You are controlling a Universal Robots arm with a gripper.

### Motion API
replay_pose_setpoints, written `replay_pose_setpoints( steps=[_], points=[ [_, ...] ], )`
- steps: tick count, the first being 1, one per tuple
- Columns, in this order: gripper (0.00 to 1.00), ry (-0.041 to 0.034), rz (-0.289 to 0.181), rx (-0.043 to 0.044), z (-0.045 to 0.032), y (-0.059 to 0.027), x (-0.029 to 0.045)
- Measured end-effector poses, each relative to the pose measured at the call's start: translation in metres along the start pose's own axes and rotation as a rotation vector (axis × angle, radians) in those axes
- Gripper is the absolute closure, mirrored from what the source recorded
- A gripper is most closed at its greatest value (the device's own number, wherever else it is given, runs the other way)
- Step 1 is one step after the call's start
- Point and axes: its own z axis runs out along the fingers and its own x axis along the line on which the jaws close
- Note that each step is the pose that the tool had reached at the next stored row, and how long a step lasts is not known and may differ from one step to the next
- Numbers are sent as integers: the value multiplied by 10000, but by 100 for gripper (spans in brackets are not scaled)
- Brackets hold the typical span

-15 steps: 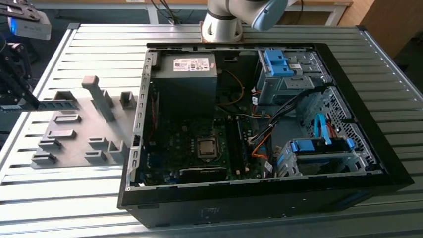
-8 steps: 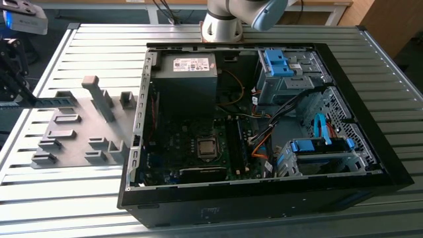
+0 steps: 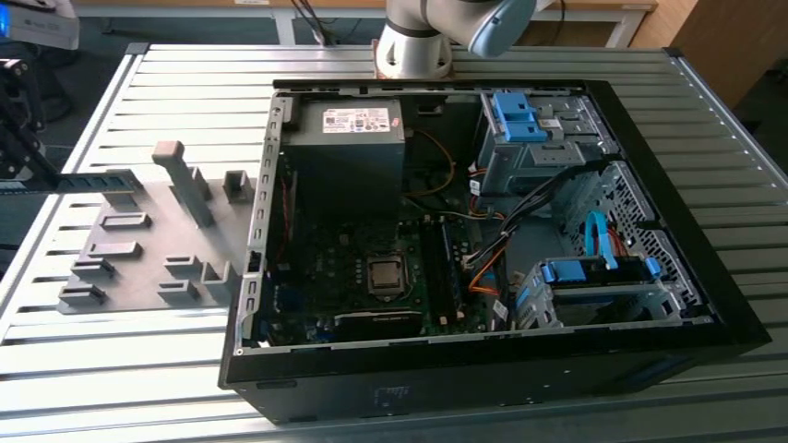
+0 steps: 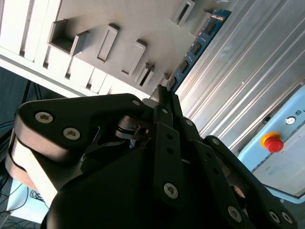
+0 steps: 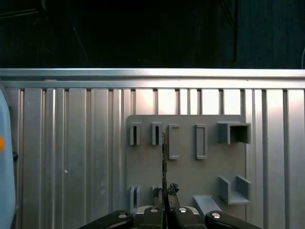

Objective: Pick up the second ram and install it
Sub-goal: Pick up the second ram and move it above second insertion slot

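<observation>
The second ram (image 4: 195, 47) is a thin blue-green strip with dark chips, and my gripper (image 4: 164, 95) is shut on it near its middle. In the first wrist view the second ram (image 5: 164, 157) appears edge-on, rising from the gripper (image 5: 165, 202) above the grey holder plate (image 5: 186, 176). In the exterior view the gripper (image 3: 31, 175) is at the far left, holding the second ram (image 3: 92, 179) level over the holder plate (image 3: 136, 263). The open computer case (image 3: 246, 305) lies to the exterior view's right, with its motherboard (image 3: 369, 277) exposed.
The holder plate carries several grey slot blocks (image 3: 191, 180) and rests on a ribbed metal table (image 3: 148, 83). The arm's base (image 3: 412, 51) stands behind the case. A pale box with a red button (image 4: 271, 142) sits at the table's side. Cables and blue drive bays (image 3: 591, 272) fill the case's right.
</observation>
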Motion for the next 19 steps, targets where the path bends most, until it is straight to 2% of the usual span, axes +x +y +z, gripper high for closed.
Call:
replay_pose_setpoints(
  steps=[19],
  points=[
    [86, -1, 0, 5, -303, 5, -8]
  ],
)
